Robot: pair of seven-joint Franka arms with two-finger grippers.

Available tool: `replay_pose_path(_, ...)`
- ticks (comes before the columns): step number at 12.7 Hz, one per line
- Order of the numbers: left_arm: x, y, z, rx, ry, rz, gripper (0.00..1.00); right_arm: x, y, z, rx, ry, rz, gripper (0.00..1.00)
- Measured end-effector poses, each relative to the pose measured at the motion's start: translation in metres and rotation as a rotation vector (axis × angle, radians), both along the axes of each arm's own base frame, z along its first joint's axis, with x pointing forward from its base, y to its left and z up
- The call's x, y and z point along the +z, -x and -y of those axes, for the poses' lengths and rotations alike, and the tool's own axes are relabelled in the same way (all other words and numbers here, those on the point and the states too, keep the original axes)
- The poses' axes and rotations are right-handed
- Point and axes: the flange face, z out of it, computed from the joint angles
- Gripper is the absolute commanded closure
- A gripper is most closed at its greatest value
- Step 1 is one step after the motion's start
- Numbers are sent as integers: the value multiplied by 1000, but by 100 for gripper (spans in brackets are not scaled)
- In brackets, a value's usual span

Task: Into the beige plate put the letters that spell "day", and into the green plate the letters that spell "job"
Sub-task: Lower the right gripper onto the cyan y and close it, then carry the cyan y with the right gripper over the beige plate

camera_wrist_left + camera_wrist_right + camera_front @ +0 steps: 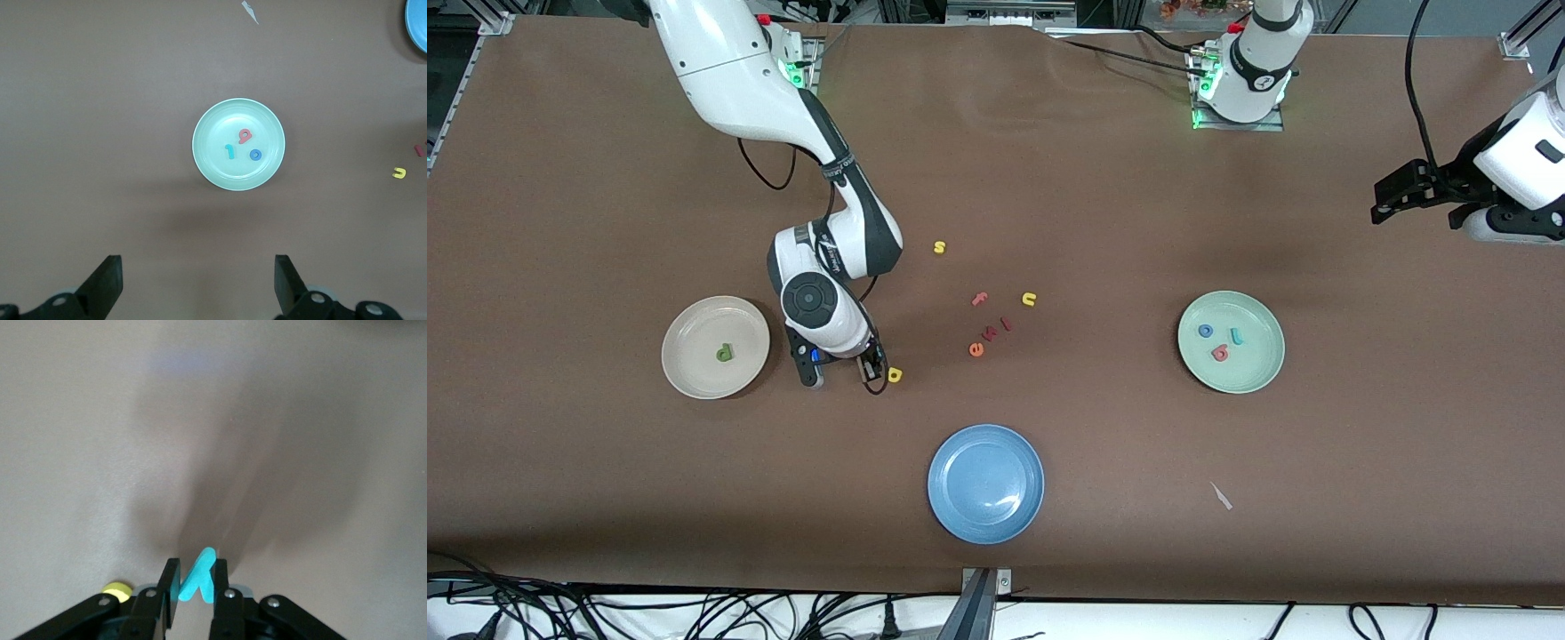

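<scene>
Pinching the teal "y" [198, 575], the right gripper [869, 369] sits low beside the beige plate [694, 378]; "d" [724, 353] is plated, "a" [895, 375] lies adjacent. "job" [1220, 342] is done in the green plate [1263, 373]. The left gripper [1392, 203] waits, spread wide.

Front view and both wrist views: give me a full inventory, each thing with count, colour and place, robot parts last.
beige plate: 1, cream, toward the right arm's end.
"d": 1, dark green, on the beige plate.
green plate: 1, mint, toward the left arm's end.
"j", "o", "b": 3, teal, blue, salmon, in the green plate.
blue plate: 1, nearest the front camera.
"a": 1, yellow, beside the right gripper.
"y": 1, teal, in the right gripper.
spare letters: yellow, salmon, orange, mid-table.
right gripper: shut on "y", low beside the beige plate.
left gripper: open, waiting above the green plate's end.
</scene>
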Motion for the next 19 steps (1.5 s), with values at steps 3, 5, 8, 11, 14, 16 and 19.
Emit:
replay_pose_path(3,0,0,0,-2,0,0,0,11,-7,2,94,-5,-15,100)
replay_pose_path(5,0,0,0,-2,0,0,0,16,-9,5,225,-11,-35,100)
replay_pose_path(8,0,0,0,-3,0,0,0,23,-16,21,371,-25,-59,100)
replay_pose_path(11,0,0,0,-3,0,0,0,30,-20,35,520,-28,-74,100)
replay_pose_path(14,0,0,0,-4,0,0,0,39,-29,65,697,-20,-93,100)
replay_pose_path(16,0,0,0,-4,0,0,0,41,-35,85,836,-18,-110,100)
replay_pose_path(19,0,0,-1,-5,-2,0,0,45,-41,112,969,-13,-133,100)
